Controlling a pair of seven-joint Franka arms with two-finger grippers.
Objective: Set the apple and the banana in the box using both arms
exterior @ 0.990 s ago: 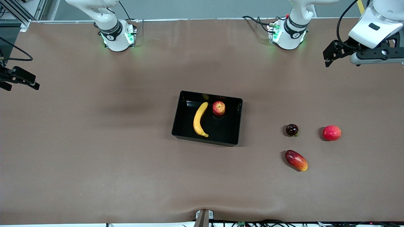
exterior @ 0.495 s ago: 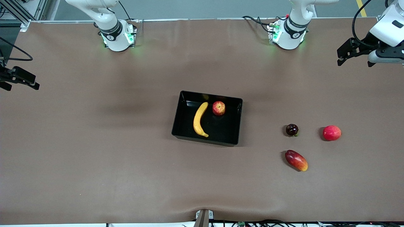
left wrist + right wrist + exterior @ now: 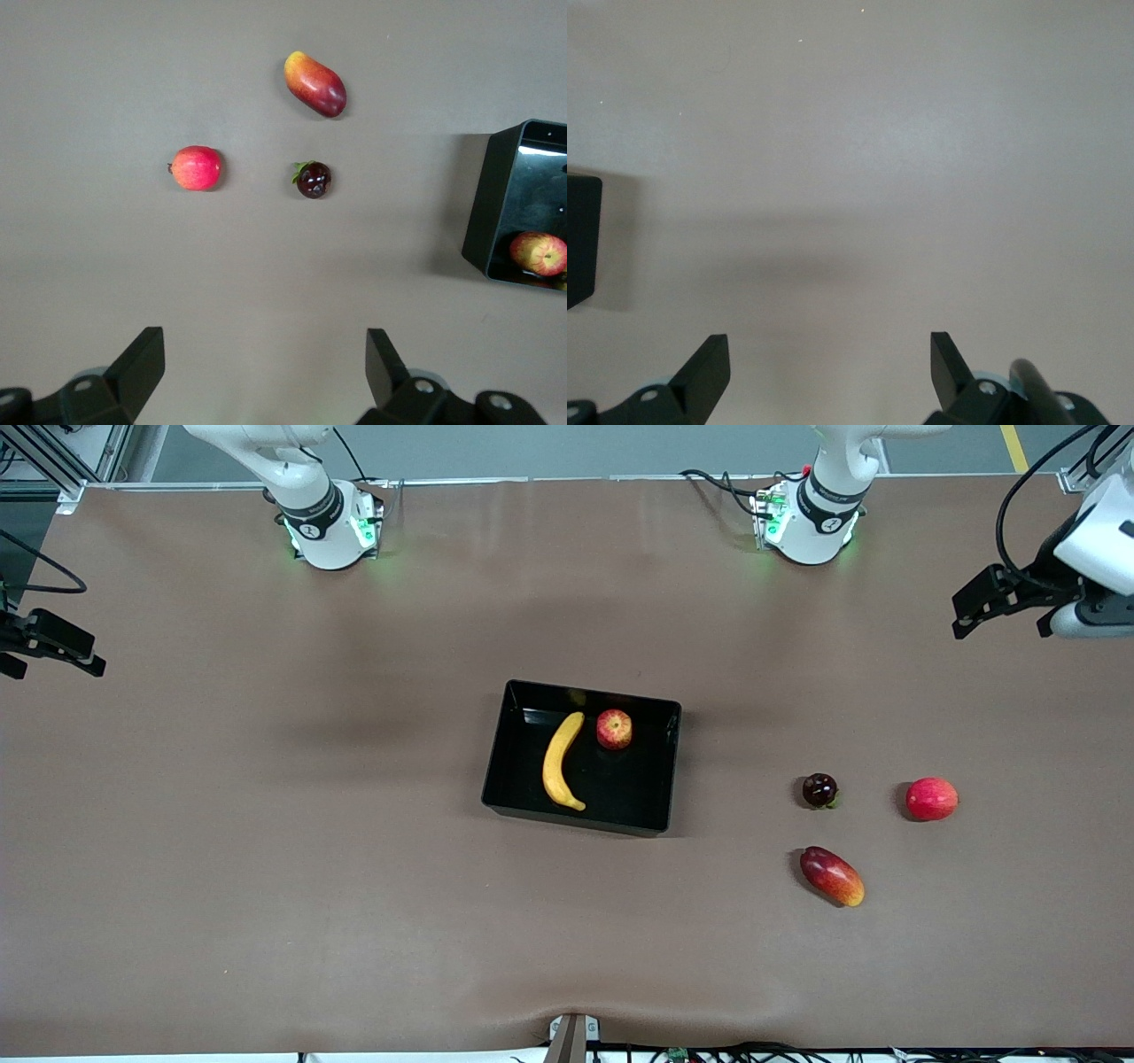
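Observation:
The black box (image 3: 498, 766) sits mid-table. The yellow banana (image 3: 560, 762) and the streaked red apple (image 3: 614, 729) both lie inside it, side by side and apart. My left gripper (image 3: 1001, 631) is open and empty, up over the left arm's end of the table. In the left wrist view it (image 3: 266, 354) is over bare mat, with the box (image 3: 493, 204) and apple (image 3: 538, 252) at the edge. My right gripper (image 3: 58, 666) is open and empty over the right arm's end of the table. In the right wrist view it (image 3: 830, 359) sees only a box corner (image 3: 580, 235).
Three loose fruits lie on the mat toward the left arm's end: a dark round fruit (image 3: 819, 789), a smooth pinkish-red round fruit (image 3: 931, 798) and a red-and-orange mango-like fruit (image 3: 832, 875). All three also show in the left wrist view; the mango-like one (image 3: 315, 83) is nearest the front camera.
My left gripper has moved away from the box toward the left arm's end of the table. The right gripper, the box and the fruits have barely moved.

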